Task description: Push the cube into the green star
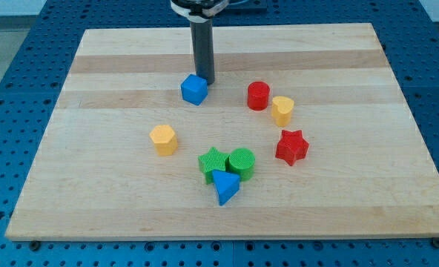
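Note:
A blue cube sits on the wooden board, left of centre toward the view's top. My tip stands just above and to the right of the cube, touching or nearly touching it. The green star lies lower, near the board's middle, well below the cube. A green cylinder touches the star's right side and a blue triangle sits against its lower edge.
A yellow hexagon block lies to the left of the star. A red cylinder, a yellow block and a red star stand on the right.

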